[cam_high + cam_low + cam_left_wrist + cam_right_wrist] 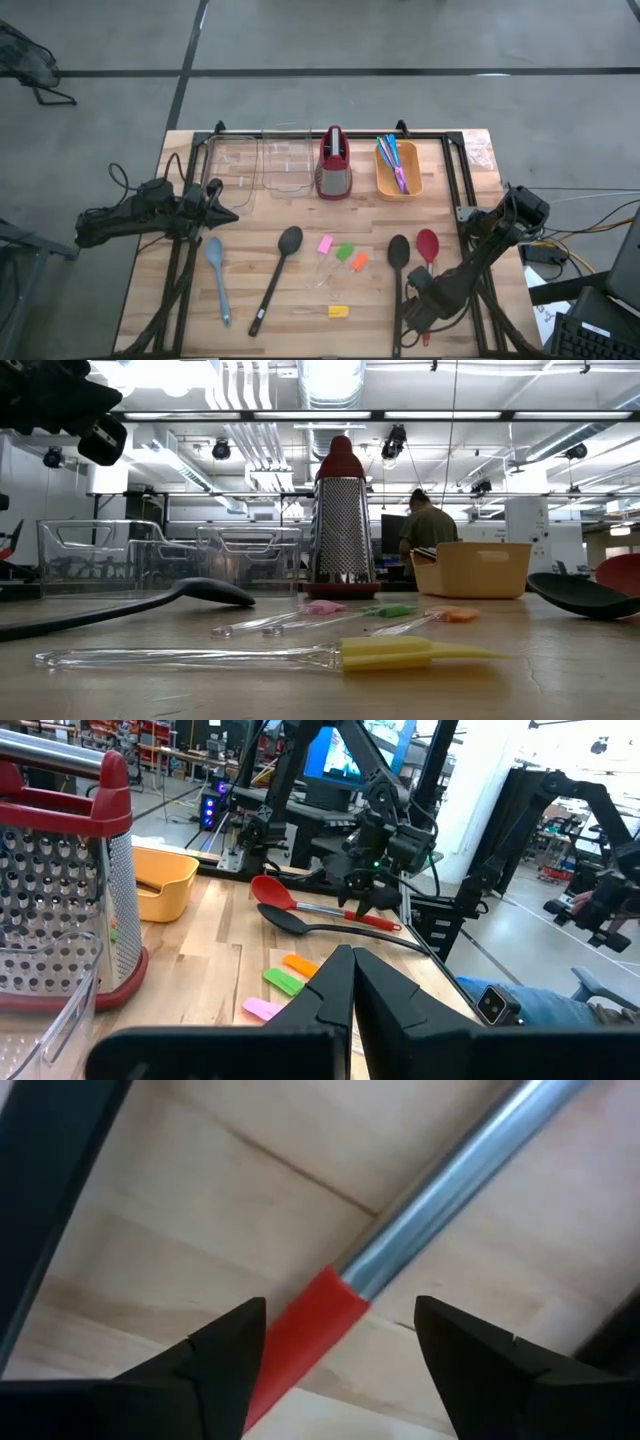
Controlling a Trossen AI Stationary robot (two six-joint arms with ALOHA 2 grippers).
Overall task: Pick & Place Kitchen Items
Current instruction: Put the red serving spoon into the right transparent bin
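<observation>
A red spoon point(427, 243) lies at the table's near right beside a black spoon point(398, 250). My right gripper point(422, 316) is low over the red spoon's handle. In the right wrist view it is open point(340, 1342), one finger on each side of the handle, where the red grip point(318, 1316) meets the metal shaft point(440, 1190). I see no touch. My left gripper point(214, 194) is shut point(352, 972) and empty above the table's left. Another black spoon point(288, 241), a grey-blue spoon point(214, 250) and pink point(325, 244), green point(344, 252), orange point(359, 262) and yellow point(338, 311) spatulas lie on the table.
At the far edge stand two clear bins point(240, 165), a red-and-grey grater point(334, 165) and an orange bin point(398, 172) with colourful cutlery in it. Black frame rails run along the table's sides. A person shows in the room behind point(425, 525).
</observation>
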